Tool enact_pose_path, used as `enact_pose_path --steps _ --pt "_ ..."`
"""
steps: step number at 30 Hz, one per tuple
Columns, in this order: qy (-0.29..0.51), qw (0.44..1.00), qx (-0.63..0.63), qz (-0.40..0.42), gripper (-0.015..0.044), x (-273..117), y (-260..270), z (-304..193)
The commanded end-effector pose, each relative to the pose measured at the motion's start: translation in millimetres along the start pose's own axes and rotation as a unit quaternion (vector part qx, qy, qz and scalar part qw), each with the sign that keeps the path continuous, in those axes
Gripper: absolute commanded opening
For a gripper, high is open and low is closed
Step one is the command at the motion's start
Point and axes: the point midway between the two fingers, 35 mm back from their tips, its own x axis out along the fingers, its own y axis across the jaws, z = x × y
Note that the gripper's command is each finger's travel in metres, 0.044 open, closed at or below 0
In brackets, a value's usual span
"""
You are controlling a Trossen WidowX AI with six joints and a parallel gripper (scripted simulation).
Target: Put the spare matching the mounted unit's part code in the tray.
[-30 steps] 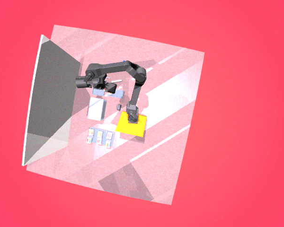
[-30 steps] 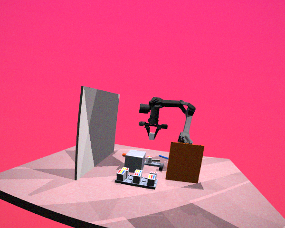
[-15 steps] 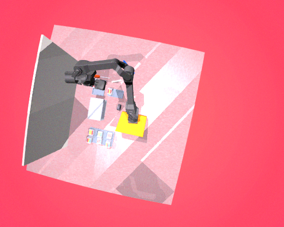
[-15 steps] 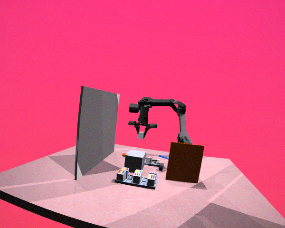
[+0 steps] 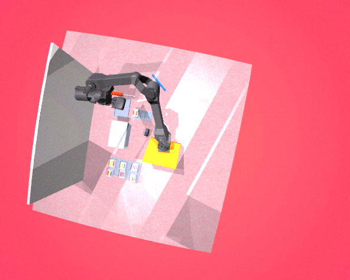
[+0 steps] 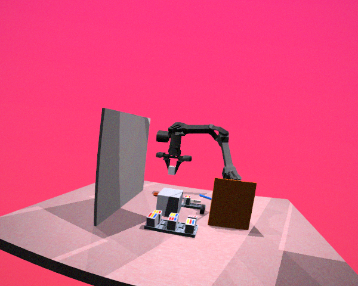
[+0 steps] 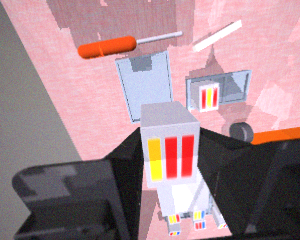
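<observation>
My gripper is shut on a light grey block whose face shows yellow, red and red stripes in the wrist view. It holds the block high above the table, close to the tray in the top view. The flat blue-grey tray holds nothing in its visible part; the arm covers part of it in the top view. A block with red, yellow and red stripes stands in a two-part holder. Several striped blocks stand in a rack. No mounted unit's back is clearly identifiable.
A pale box stands between tray and rack. A tall grey panel stands left; a yellow-orange panel is by the arm's base. A screwdriver, white bar and dark round piece lie nearby.
</observation>
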Motion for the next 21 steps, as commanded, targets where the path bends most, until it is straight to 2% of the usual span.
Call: enact_pose_path --steps 1,21 --pt "-0.002 1.0 0.0 0.005 0.0 0 4 2" --pt "0.0 1.0 0.001 0.004 0.0 20 8 1"
